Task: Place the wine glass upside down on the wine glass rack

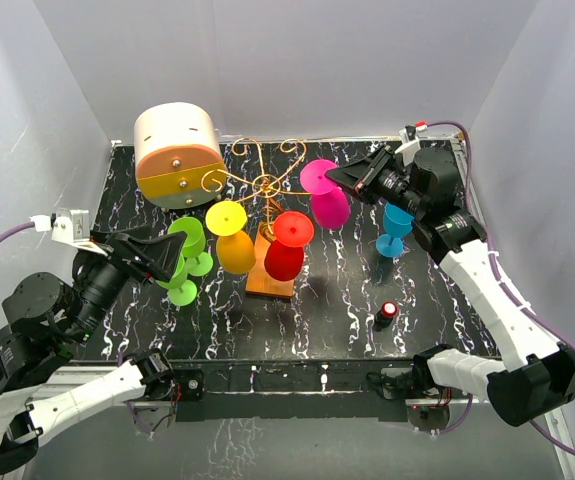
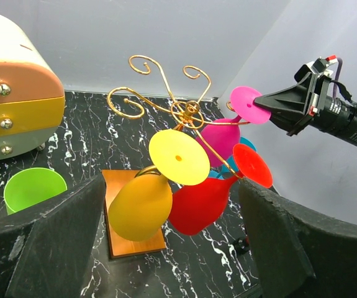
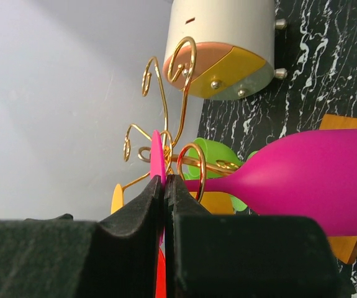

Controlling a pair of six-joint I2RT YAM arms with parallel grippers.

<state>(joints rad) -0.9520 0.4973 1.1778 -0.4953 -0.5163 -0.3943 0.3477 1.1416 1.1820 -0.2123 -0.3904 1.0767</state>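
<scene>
The wine glass rack [image 1: 265, 185] is gold wire on an orange base [image 1: 270, 278], mid-table. My right gripper [image 1: 341, 178] is shut on the flat foot [image 1: 318, 176] of a magenta wine glass [image 1: 330, 208], held bowl-down at the rack's right arm. In the right wrist view my gripper [image 3: 164, 181] pinches the foot [image 3: 158, 152]; the stem passes a gold curl [image 3: 194, 167] and the bowl [image 3: 315, 180] lies to the right. A yellow glass [image 1: 232, 245] and a red glass [image 1: 287, 250] hang upside down. My left gripper [image 1: 170, 262] is open and empty [image 2: 175, 248].
Green glasses [image 1: 185, 248] sit by my left gripper; one shows in the left wrist view [image 2: 32, 189]. A blue glass [image 1: 395, 230] stands upright at the right. The cream-and-orange drum box [image 1: 177, 155] is at the back left. A small red-capped bottle [image 1: 385, 315] stands front right.
</scene>
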